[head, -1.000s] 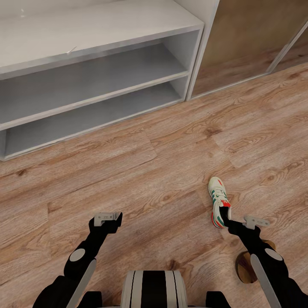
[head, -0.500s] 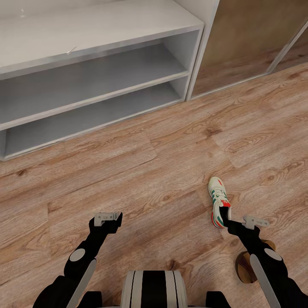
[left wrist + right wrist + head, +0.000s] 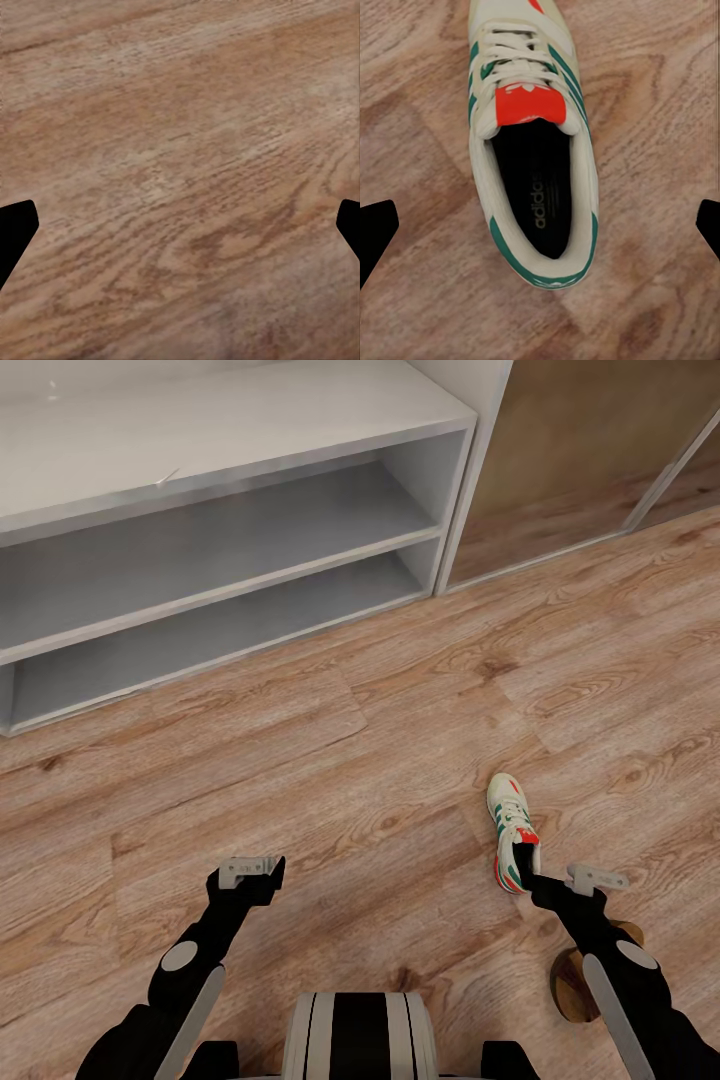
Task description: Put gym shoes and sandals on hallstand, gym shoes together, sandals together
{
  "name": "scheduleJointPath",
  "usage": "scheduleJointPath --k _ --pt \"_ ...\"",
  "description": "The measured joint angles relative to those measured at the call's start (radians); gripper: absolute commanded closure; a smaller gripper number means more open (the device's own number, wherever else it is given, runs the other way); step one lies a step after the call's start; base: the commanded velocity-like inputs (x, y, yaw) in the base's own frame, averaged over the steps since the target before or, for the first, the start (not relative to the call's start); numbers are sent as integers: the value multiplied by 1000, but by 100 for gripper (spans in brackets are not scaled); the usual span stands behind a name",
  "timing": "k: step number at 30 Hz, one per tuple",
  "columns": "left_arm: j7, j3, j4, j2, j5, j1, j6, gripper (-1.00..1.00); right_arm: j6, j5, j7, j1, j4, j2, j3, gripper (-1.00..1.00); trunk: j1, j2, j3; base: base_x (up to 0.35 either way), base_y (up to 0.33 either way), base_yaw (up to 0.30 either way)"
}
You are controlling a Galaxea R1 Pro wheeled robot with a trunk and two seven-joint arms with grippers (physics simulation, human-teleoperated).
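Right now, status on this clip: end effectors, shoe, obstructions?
Right end effector open above gym shoe, not gripping. Left end effector open over bare corridor floor. Hallstand shelves hold no shoes. Nothing blocking the shoe.

Premises: a domestic hallway, rendered in simulation; flooring (image 3: pixel 330 760) is light brown wood-grain plank laid throughout; a low white shoe rack (image 3: pixel 200 510) with a flat top and two long open shelves stands against the far side; beside it a tall brown panel (image 3: pixel 590 440) in a white frame, seemingly a door or wardrobe front; a cream sneaker (image 3: pixel 512 830) with green stripes and a brown sandal (image 3: pixel 570 980) lie loose on the planks, consistent with household entry use.
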State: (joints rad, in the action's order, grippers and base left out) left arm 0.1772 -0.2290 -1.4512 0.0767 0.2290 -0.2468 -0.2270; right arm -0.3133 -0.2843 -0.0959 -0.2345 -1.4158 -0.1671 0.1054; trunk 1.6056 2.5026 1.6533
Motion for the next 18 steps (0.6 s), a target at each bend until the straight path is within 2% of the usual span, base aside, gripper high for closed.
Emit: scheduleJointPath --k 2,7,18 --pt "0 1 0 0 1 0 0 -100 0 0 -2 0 -1 1 0 -100 0 0 0 0 0 0" --pt "-1 2 0 0 3 0 0 -100 0 0 -3 0 -1 2 0 -100 2 1 19 0 0 1" --pt "-1 2 0 0 3 0 0 -100 0 0 -2 0 0 2 0 -100 7 4 74 0 0 71"
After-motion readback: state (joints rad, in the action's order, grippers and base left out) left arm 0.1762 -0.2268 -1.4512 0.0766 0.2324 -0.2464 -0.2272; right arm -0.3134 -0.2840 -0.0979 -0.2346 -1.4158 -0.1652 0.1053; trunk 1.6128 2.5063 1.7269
